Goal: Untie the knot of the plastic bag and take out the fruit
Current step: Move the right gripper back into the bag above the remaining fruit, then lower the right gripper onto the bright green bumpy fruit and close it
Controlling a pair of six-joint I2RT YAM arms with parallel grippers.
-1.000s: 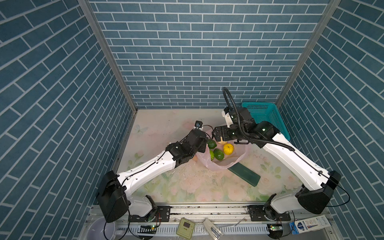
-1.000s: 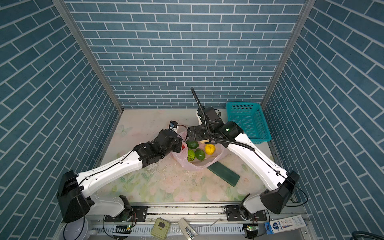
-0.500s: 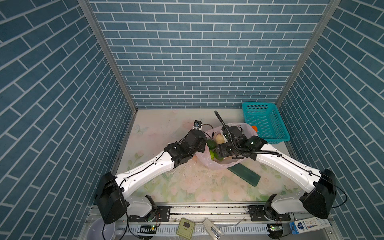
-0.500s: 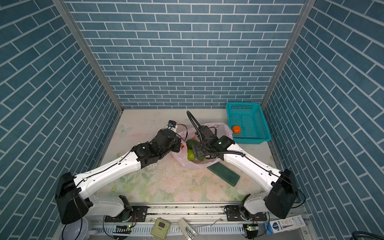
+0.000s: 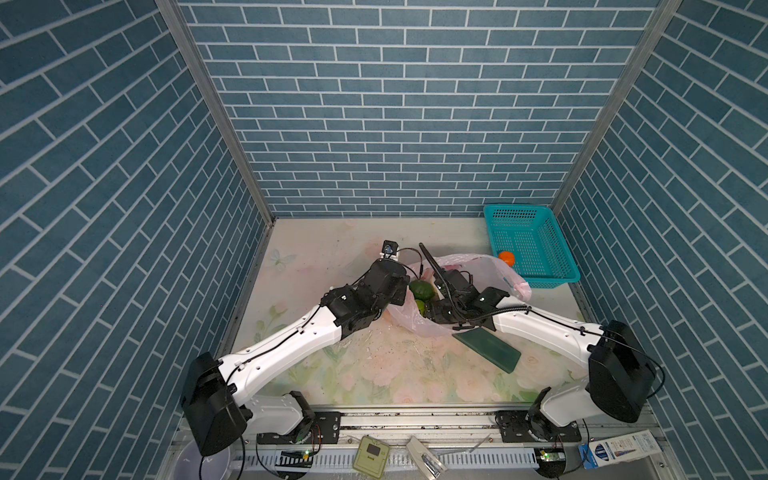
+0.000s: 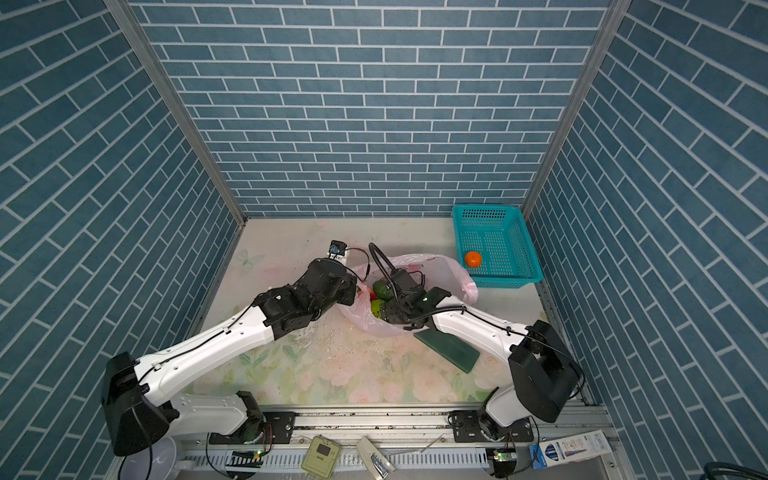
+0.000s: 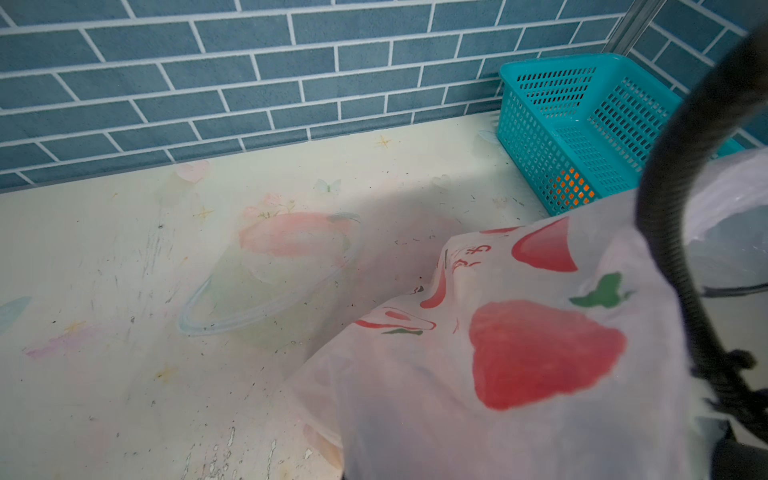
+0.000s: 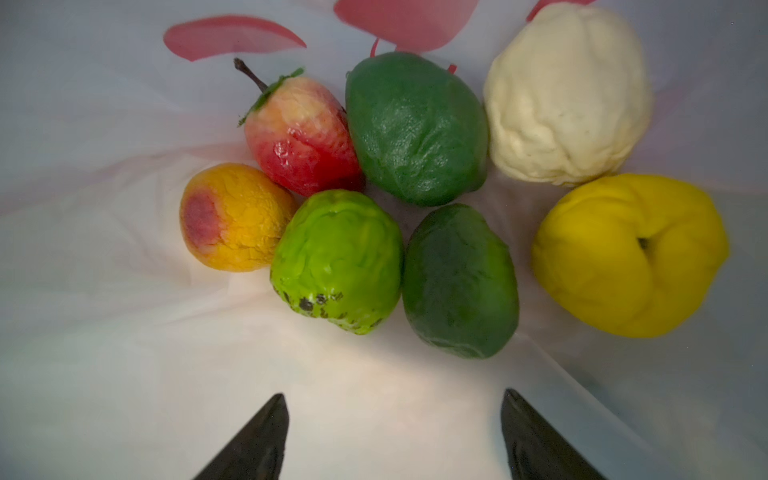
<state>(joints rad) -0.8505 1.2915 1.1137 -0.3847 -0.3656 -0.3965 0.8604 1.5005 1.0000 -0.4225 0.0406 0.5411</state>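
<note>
Barely legible red print on bag

No wording can be read for certain. The bag carries small red characters beside its red fruit print, possibly Chinese, too creased to make out. A blue-and-white box beyond the worktop's front right corner bears print too small to read.

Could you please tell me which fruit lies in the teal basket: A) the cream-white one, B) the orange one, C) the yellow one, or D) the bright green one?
B: in both top views the orange fruit is the only one lying in the teal basket.
</note>
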